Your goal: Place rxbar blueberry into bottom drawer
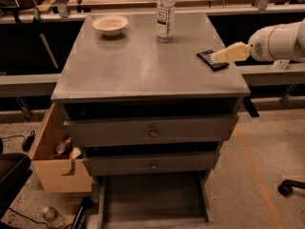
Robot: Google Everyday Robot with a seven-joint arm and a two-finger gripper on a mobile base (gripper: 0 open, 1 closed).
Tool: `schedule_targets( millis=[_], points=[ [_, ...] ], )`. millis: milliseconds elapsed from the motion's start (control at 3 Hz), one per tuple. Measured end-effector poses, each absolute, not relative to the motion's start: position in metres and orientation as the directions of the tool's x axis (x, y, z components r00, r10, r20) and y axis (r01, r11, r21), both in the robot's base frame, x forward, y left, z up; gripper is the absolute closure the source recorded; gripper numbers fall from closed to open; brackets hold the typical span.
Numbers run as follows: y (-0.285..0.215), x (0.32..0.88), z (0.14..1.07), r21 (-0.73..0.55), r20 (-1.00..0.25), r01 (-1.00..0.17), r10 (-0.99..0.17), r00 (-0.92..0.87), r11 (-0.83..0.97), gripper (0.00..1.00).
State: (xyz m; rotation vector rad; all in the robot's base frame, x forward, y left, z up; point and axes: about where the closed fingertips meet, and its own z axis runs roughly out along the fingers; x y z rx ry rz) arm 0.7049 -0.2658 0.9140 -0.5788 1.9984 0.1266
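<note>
Tool [215,57] sits at the right edge of the counter [143,68], its tip low over the rxbar blueberry [205,56]. We cannot tell if the tool is wide or narrow, since the pale wedge reads as one shape from this angle. We also can't tell if it touches the bar or is just above it.

The white arm [281,42] comes in from the right side, nearly level. We judge that's because the bar lies close to that edge and is easiest to reach side-on.

The bar lies flat on the counter near the right rim and angled to it. It looks not yet lifted.

Bottle [165,13] stands upright toward the back, well apart from the bar. Bowl [110,25] is at back left. Neither is in the way.

Below, the two upper drawers [151,130] are only slightly out. The bottom drawer [155,199] is pulled well forward with its grey floor showing, so we judge it is ready to take a drop from above. Wooden box [57,168] sits on the floor left of the cabinet with some clutter inside.

We judge the step as the grasp approach. The carry down and forward to the drawer is not begun. The bar is thin and flat, so the grip may slip or push it off the rim.
</note>
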Motion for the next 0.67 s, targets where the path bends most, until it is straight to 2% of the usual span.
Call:
schedule_targets(
  millis=[667],
  points=[
    [-0.266,0.721,0.892,-0.069,-0.894,-0.551,-0.297,-0.336,0.832,0.0]
  ],
)
